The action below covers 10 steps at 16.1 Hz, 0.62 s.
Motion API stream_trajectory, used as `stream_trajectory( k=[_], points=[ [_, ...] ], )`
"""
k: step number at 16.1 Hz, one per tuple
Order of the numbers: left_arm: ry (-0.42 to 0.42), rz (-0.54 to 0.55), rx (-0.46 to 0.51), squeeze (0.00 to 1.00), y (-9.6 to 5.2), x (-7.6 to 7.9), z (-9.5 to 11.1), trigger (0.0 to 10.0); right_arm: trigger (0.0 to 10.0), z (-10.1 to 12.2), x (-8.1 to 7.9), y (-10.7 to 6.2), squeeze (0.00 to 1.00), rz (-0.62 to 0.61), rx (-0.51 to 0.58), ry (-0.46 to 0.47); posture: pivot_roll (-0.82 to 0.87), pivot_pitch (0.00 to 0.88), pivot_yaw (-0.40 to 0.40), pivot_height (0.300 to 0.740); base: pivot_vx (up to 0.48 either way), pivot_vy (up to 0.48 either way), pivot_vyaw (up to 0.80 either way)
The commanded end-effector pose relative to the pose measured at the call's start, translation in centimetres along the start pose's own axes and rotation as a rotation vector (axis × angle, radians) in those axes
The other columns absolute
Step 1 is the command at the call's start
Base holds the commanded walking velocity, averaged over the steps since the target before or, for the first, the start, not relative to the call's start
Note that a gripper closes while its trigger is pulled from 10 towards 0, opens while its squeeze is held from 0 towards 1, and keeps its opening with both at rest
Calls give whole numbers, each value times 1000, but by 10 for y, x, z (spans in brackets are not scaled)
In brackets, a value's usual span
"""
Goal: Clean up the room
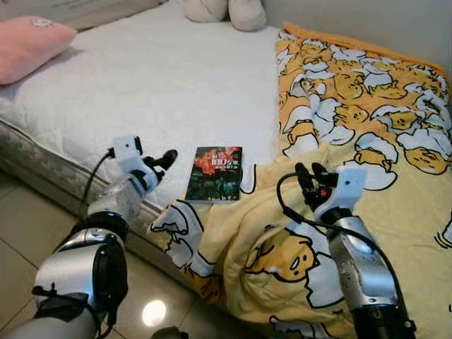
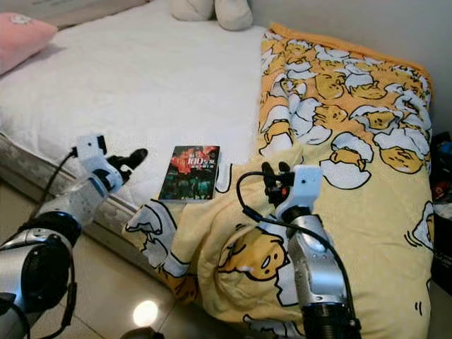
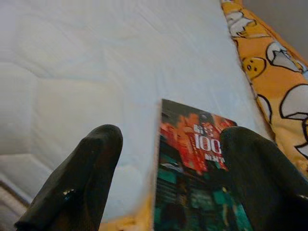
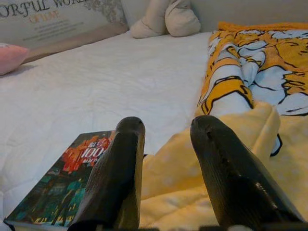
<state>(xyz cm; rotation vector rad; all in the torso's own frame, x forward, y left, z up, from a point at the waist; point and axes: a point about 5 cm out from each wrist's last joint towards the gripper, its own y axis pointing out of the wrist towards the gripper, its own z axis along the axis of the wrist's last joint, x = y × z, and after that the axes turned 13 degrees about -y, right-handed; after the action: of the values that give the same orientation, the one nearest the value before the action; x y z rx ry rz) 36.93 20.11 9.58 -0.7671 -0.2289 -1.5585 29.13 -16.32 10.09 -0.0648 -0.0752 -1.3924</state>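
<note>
A dark paperback book [image 1: 215, 173] with a red and teal cover lies flat on the white mattress [image 1: 162, 78], near the bed's front edge. Its right side touches the yellow cartoon-print blanket [image 1: 367, 127]. My left gripper [image 1: 167, 159] hovers just left of the book, open; in the left wrist view the book [image 3: 197, 183] lies between and beyond the two black fingers [image 3: 82, 178]. My right gripper [image 1: 311, 171] is open above the bunched blanket, right of the book. The right wrist view has the book [image 4: 62, 187] beside its left finger [image 4: 120, 168].
A pink pillow [image 1: 28, 46] rests at the bed's far left and a cream plush toy [image 1: 226, 10] at the head. The blanket hangs over the bed edge toward the tiled floor [image 1: 28, 240]. A dark object [image 2: 441, 205] stands by the bed's right side.
</note>
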Motion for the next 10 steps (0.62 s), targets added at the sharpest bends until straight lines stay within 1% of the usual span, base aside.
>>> stream_trajectory(
  k=[1, 2, 3, 4, 5, 6, 7, 8, 9, 10],
  points=[
    [61, 1, -19, 0, 1, 1, -6, 10000, 10000, 2, 2, -1, 0, -5, -7, -15, -79, 0, -49, 740, 0, 0, 0],
    [236, -67, -14, 0, 3, 14, -11, 10000, 10000, 0, 3, -2, 0, -43, -10, -8, -72, 0, -39, 740, 0, 0, 0],
    [424, -149, 34, 0, 4, 30, -14, 10000, 10000, -1, 4, -5, 0, -81, -7, -1, -65, 0, -32, 740, 0, 0, 0],
    [502, -248, 176, 0, -4, 52, -13, 10000, 10000, -2, 2, -8, 0, -117, -1, -4, -43, 0, -20, 740, 0, 0, 0],
    [522, -283, 273, 0, -18, 64, -13, 10000, 10000, -1, 1, -12, 0, -149, 6, -6, -27, 0, -12, 740, 0, 0, 0],
    [533, -265, 310, 0, -30, 64, -18, 10000, 10000, 1, -1, -14, 0, -165, 16, -25, -13, 0, -5, 740, 0, 0, 0],
    [536, -253, 326, 0, -36, 62, -20, 10000, 10000, 2, -2, -14, 0, -171, 22, -37, -13, 0, -5, 740, 0, 0, 0],
    [520, -235, 342, 0, -45, 64, -28, 10000, 10000, 2, -3, -15, 0, -188, 24, -36, -6, 0, -6, 740, 0, 0, 0],
    [510, -235, 367, 0, -50, 70, -31, 10000, 10000, 2, -4, -15, 0, -194, 26, -36, -5, 0, -8, 740, 0, 0, 0],
    [514, -267, 394, 0, -54, 82, -30, 10000, 10000, 2, -5, -15, 0, -204, 24, -49, -3, 0, -10, 740, 0, 0, 0]
  ],
)
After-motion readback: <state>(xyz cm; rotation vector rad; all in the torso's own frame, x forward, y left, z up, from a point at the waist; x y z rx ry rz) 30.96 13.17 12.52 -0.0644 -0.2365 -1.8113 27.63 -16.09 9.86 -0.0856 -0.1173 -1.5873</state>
